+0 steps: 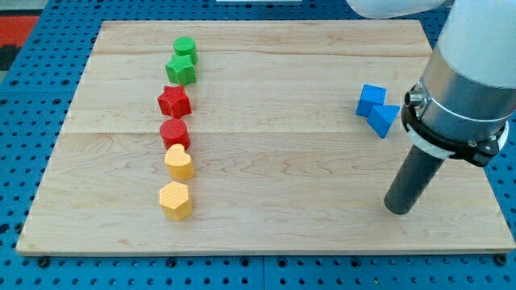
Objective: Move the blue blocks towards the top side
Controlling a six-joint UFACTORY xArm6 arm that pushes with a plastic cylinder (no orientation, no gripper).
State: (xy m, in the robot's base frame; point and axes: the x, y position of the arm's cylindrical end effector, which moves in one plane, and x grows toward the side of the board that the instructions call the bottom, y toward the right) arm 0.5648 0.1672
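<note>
Blue blocks, a cube (371, 99) touching a triangular piece (384, 119), sit at three o'clock on the wooden board (266, 217). My tip (397, 209) rests near them at five o'clock, apart; the rod carries no claw.
</note>
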